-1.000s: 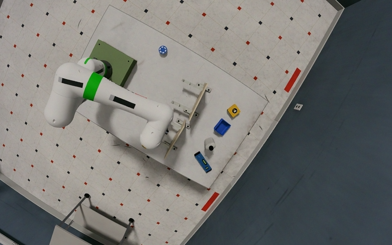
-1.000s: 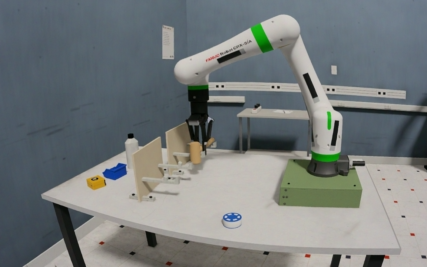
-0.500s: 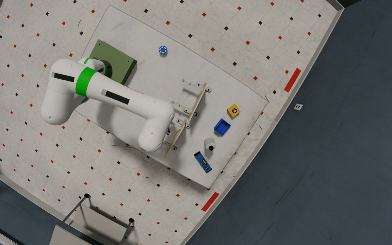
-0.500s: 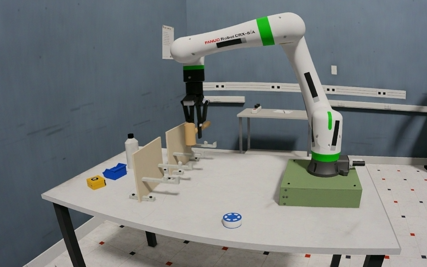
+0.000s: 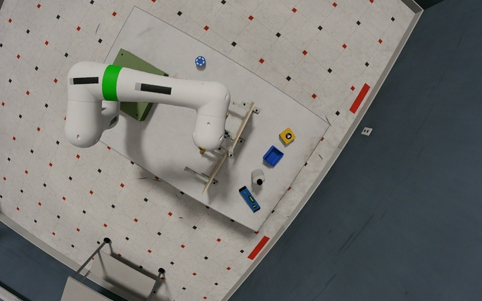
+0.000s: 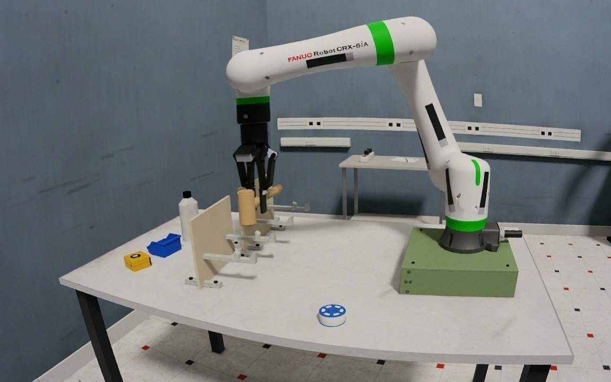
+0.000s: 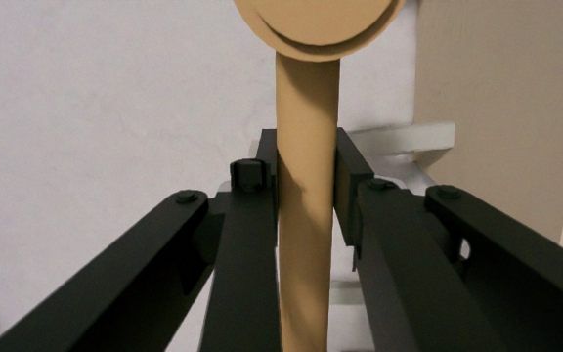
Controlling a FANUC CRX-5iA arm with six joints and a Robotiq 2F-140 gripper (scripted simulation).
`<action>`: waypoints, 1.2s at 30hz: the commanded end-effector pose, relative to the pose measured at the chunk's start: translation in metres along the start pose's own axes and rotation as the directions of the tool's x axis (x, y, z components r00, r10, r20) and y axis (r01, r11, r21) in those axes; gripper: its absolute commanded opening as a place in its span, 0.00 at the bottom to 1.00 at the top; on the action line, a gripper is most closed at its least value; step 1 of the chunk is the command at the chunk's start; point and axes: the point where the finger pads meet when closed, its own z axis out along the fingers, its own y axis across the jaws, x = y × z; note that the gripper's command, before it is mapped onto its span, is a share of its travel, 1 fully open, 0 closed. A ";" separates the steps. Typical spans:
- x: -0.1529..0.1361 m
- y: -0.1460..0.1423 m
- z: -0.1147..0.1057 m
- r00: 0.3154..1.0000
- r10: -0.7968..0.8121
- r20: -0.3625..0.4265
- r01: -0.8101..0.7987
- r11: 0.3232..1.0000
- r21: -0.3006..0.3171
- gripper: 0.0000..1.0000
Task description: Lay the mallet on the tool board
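Matte black gripper [image 7: 306,161] of mine is clamped on the smooth round wooden handle of the mallet [image 6: 246,205], which hangs above the table [image 6: 298,266] with its cylindrical head level with the handle. Beyond it I see two flat, pale tool boards, the nearer [image 6: 210,235] with pale arms.

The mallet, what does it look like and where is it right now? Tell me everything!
The mallet looks like plain tan wood, with a chunky round head and a straight round handle. The gripper is shut on the handle, its black fingers pressing both sides. It hangs lifted in the air above the table, handle roughly level, head toward the nearer tool board. Only the fingers touch it.
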 end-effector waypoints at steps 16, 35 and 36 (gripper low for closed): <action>0.110 -0.017 0.003 0.999 -0.052 0.002 0.052 0.999 -0.002 0.10; 0.109 -0.018 0.086 0.996 -0.087 0.002 0.087 0.996 -0.002 0.10; 0.109 -0.018 0.087 0.996 -0.087 0.002 0.087 0.996 -0.002 0.10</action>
